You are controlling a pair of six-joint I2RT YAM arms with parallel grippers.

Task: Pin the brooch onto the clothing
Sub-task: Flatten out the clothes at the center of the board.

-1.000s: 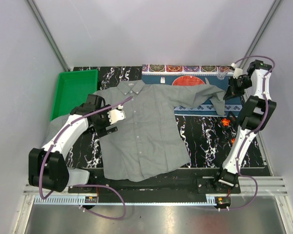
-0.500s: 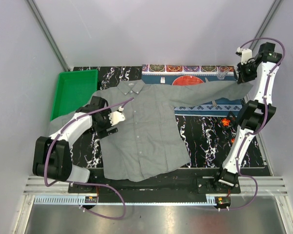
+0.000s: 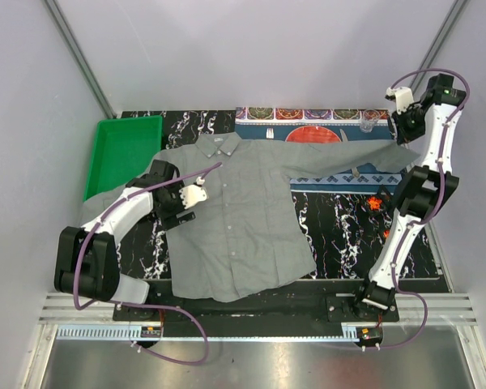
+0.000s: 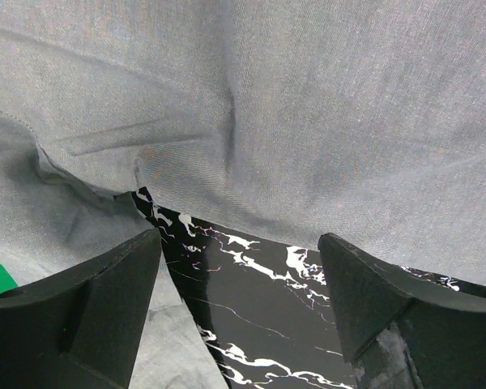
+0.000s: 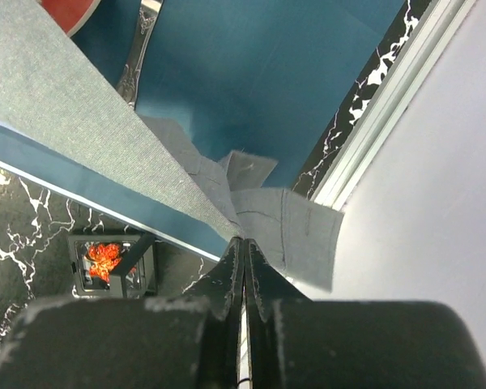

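Clothing = grey shirt [image 3: 243, 219], flat and front-up on the tabletop [image 3: 340, 243], collar toward the far side. One sleeve [image 3: 348, 158] runs straight out across the blue placemat [image 3: 308, 121] to the far right corner.

Right hand [image 5: 241, 247]: fingers together, clamped on that sleeve just short of the cuff. The cuff end flops out beside the fingers in the wrist view.

Left hand [image 4: 239, 239]: low over the opposite side of the shirt, by the armpit. Fingers are wide apart with nothing between them; shirt edge and bare tabletop lie under it. Green tray [image 3: 121, 150] sits beyond, near the other sleeve.

Small orange-red piece [image 3: 376, 202] in a dark frame lies on the tabletop just near-side of the stretched sleeve, beside the right arm. My guess is that's the brooch, but it's too small to confirm. Second orange speck [image 3: 386, 235] a bit nearer, can't tell what it is.

Progress: early. Reads as laying out and flattening the shirt. No brooch on the fabric, none in either hand. Left to do: release the sleeve, pick up the brooch, push the pin through the cloth, close it.
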